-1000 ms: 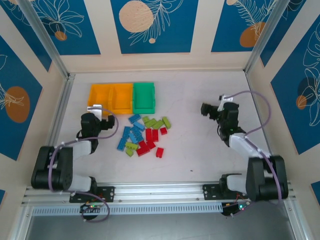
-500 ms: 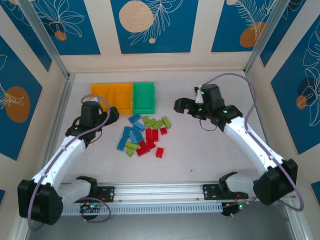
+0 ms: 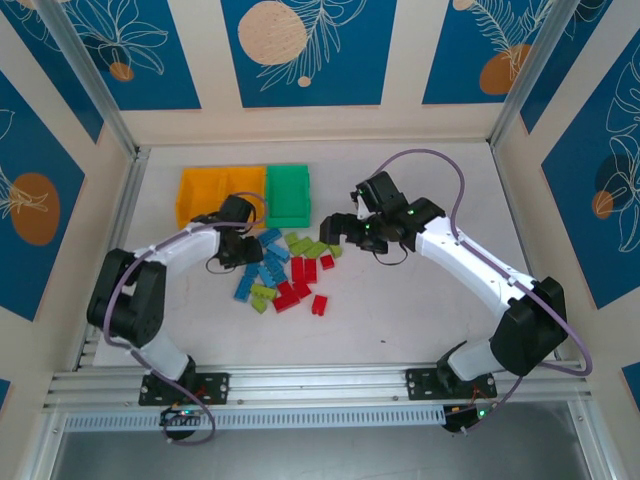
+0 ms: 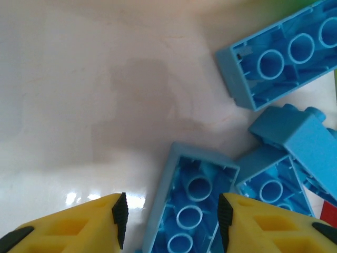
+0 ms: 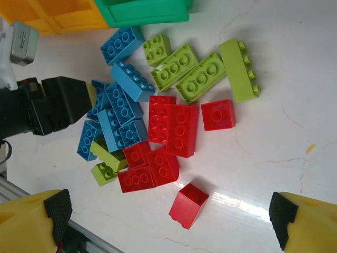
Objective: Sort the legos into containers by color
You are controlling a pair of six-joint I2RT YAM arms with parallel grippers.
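**Status.** The left end effector (image 4: 172, 215) is low over the table (image 4: 79, 79) with its jaws apart. They straddle a blue brick (image 4: 185, 192) that lies hollow side up and is not gripped. The right end effector (image 5: 167, 211) has its jaws wide apart and holds nothing. It hovers above the legos (image 5: 168, 126), with green bricks beneath it.

**Hazards.**
1. The blue brick sits askew to the jaws and touches a neighbour (image 4: 271, 187) on the right finger's side. Closing could catch both bricks, or twist the target out of the jaws.
2. Both end effectors are at the same pile (the left one sits just beside the blue cluster). If the right arm descends now, the arms could touch.

**Containers.** The orange bins (image 3: 205, 195) and the green bin (image 3: 288, 195) stand just beyond the left end effector. No brick shows in any of them, so sorting appears not yet begun.
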